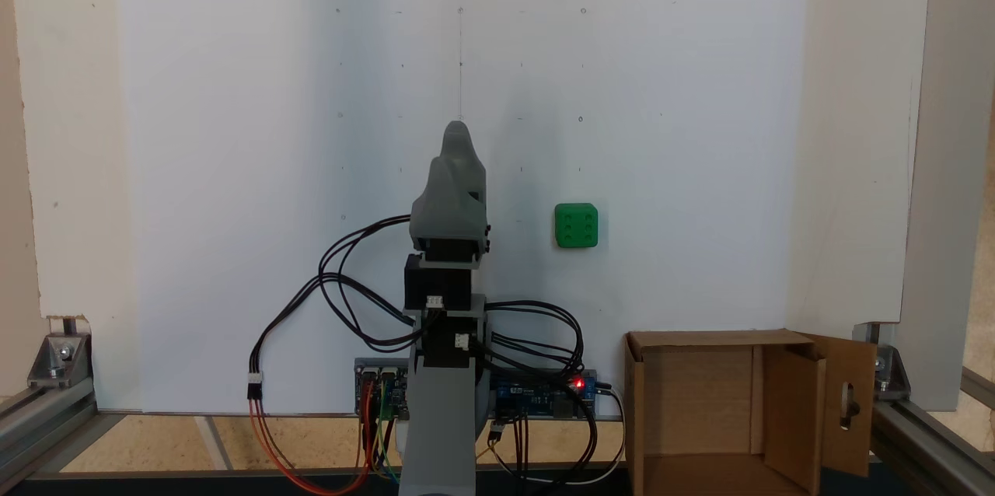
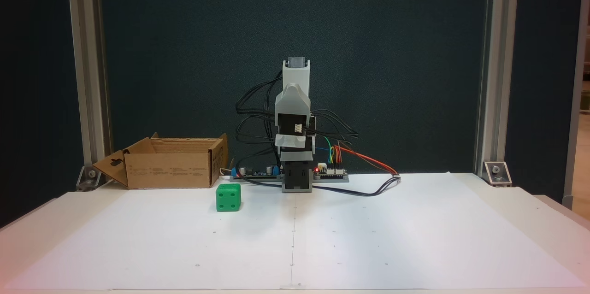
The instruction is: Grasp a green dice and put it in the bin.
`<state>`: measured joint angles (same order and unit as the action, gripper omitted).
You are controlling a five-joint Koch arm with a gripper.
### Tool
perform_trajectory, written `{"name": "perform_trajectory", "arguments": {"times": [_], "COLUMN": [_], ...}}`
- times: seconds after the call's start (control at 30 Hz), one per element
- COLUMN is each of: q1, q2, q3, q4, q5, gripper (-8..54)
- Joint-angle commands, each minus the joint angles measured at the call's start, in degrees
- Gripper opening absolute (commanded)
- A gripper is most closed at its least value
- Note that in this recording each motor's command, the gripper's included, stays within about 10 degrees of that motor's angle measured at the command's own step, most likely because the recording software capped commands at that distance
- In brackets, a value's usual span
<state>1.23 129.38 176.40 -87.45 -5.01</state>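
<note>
On the white paper sheet (image 1: pixel 233 169) lies the green dice (image 1: pixel 576 225), resting flat with its six-pip face up in the fixed view from above; in the fixed view from the front (image 2: pixel 228 197) it shows a four-pip face toward the camera. Nothing touches it. It sits apart from the arm's base, to the right of the arm in the view from above and to the left of it in the front view.

Near the dice, at the edge of the sheet, stands the bin (image 1: pixel 703 410), a brown corrugated cardboard box with its flaps open; one flap carries a slot-shaped handle cutout. From the front the bin (image 2: pixel 170 169) stands behind and to the left of the dice, not touching it.

The grey arm is folded up over its base, and the gripper (image 1: pixel 457 140) points out over the sheet, off the dice and holding nothing. Its jaws lie one behind the other for both cameras, so I cannot tell whether they are open or closed.

Black cables (image 1: pixel 342 278) loop from the arm's joints down to the controller boards (image 1: pixel 544 395) beside the base, where a red light glows. Aluminium frame posts (image 2: pixel 90 77) stand at the table's corners.
</note>
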Motion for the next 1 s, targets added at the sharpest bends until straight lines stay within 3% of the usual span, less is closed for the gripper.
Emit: {"name": "perform_trajectory", "arguments": {"times": [0.0,0.97], "q1": [2.2,1.8], "q2": [6.4,6.3], "q3": [2.7,2.7], "q4": [-9.2,-12.4], "q5": [1.6,1.7], "gripper": [44.7,44.7]}}
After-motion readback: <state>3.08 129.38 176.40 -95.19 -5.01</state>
